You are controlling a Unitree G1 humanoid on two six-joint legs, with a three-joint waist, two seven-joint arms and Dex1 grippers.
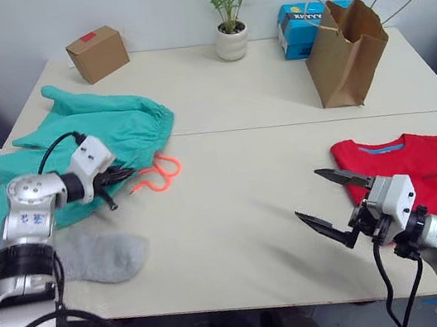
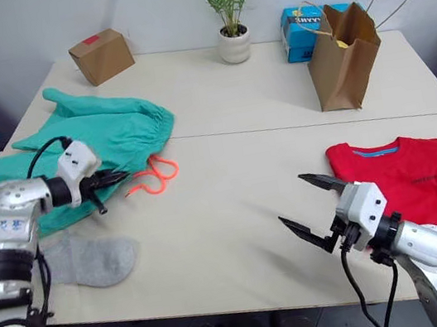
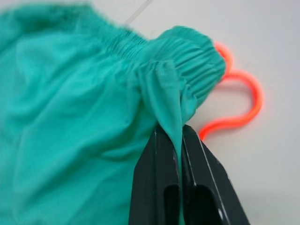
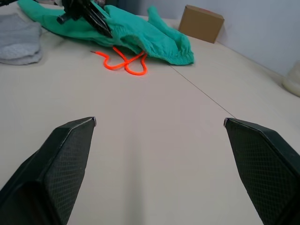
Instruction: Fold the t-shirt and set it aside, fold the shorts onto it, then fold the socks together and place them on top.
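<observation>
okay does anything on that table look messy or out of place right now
Mostly the shorts: they lie crumpled at the table's left side, hanging over its edge, orange drawstring trailing loose, a fold pinched in the left end effector. The t-shirt already lies folded at the right; the right end effector is open above the table.

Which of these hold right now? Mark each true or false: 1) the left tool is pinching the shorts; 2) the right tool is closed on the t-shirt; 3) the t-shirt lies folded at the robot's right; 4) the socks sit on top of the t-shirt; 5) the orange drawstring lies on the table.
1) True: the left tool is shut on a fold of the shorts near the waistband.
2) False: the right tool is open and holds nothing, beside the t-shirt.
3) True.
4) False: the socks lie on the table at the robot's left, below the shorts.
5) True: the drawstring trails onto the table.
</observation>
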